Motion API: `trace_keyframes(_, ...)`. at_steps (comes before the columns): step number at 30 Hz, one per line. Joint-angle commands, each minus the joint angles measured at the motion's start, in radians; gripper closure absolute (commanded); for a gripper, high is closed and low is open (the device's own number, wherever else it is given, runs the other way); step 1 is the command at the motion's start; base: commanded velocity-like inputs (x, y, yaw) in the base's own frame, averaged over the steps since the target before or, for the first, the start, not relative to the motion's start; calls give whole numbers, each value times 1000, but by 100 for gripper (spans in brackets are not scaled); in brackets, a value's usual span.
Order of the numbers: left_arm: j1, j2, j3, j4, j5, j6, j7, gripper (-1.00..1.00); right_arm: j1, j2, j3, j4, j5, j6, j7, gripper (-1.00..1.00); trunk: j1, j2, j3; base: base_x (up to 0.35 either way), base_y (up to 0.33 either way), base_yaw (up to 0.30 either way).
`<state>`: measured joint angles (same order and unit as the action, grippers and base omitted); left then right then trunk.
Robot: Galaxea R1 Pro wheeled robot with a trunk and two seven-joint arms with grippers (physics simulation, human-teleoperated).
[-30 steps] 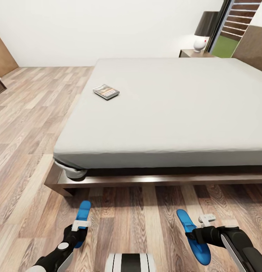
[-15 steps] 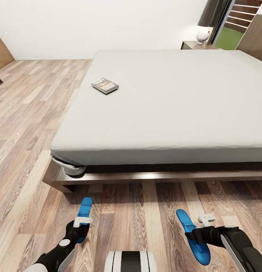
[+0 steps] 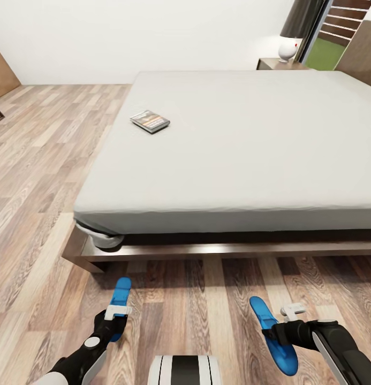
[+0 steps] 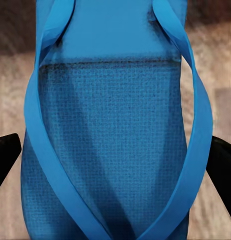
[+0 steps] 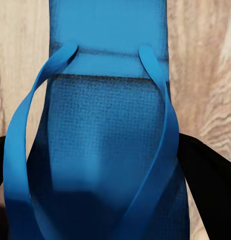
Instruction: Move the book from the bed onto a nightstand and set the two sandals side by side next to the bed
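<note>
While we hold one blue sandal (image 3: 119, 305) clamped in our left gripper (image 3: 116, 316) and the other sandal (image 3: 273, 335) in our right gripper (image 3: 276, 334), both point lengthwise toward the bed (image 3: 239, 155), well apart, needing closing together.

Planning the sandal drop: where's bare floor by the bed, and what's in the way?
The wood-plank floor is bare along the dark-brown bed frame, between the left pincer and right pincer, each shut on a bright-blue sandal. The strip left of the bed is open too. Only the frame's near corner crowds it.
</note>
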<state>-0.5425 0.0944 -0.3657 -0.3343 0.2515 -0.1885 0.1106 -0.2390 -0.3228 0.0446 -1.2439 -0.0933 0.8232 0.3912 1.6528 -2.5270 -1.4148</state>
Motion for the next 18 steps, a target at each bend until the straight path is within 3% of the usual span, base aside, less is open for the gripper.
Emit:
trace_keyframes(1,-1,1,-9,0,8,-3,5,100,0,-1,1,-1,-9,6,-5,100,0,0,-1,0,104,0)
trace_keyframes(7,-1,0,-9,0,8,-3,5,100,0,-1,2,-1,-9,7,-5,100,0,0,-1,13,34,0)
trace_keyframes(18,-1,-1,-9,0,8,-3,5,100,0,0,3,0,-9,7,-5,100,0,0,-1,140,41,0)
